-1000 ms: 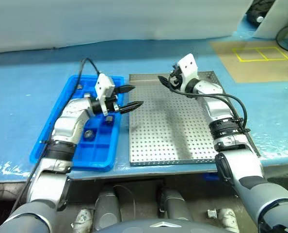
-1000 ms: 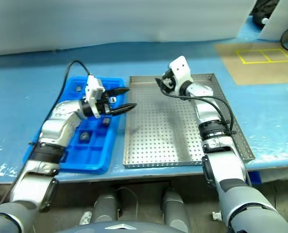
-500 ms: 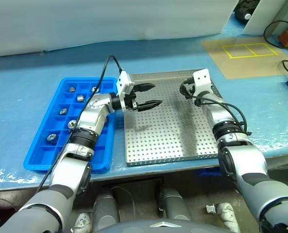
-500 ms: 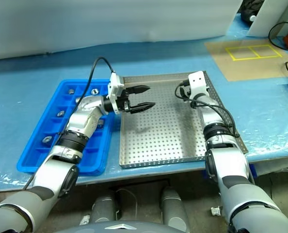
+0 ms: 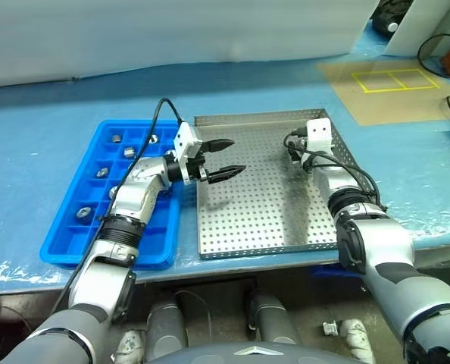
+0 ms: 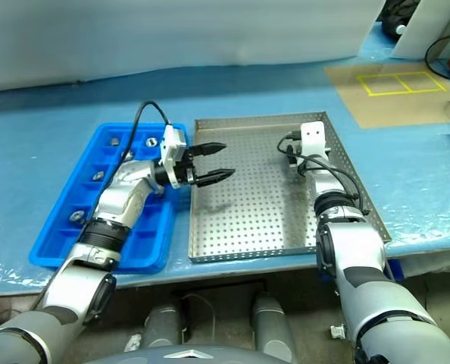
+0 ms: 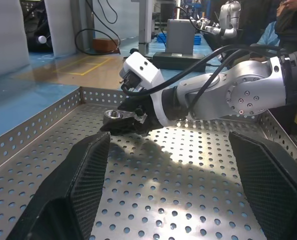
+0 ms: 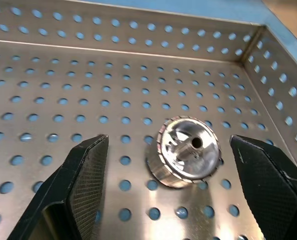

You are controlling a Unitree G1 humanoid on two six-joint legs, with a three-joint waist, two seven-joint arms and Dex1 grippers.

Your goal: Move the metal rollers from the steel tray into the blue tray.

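One shiny ribbed roller (image 8: 188, 150) with a central hole, flat on the steel tray (image 5: 263, 220) near its far right corner, between the spread fingers of the right claw (image 8: 176, 195). Left claw (image 5: 226, 158) open, empty, over the tray's left edge. More rollers (image 5: 83, 213) in the blue tray (image 5: 66, 250). No readable writing.

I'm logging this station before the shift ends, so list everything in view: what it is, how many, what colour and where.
steel tray: one, silver-grey, perforated, centre of table.
blue tray: one, bright blue, gridded, beside the steel tray on the robot's left.
metal rollers: at least five, silver, in blue tray compartments.
metal roller: one, silver, in the steel tray's far right corner.
table covering: one, pale blue.
mat: one, brown with yellow squares, far right.
left gripper: black fingers, open, above the steel tray's left edge.
right gripper: black fingers, open on either side of the lone roller.
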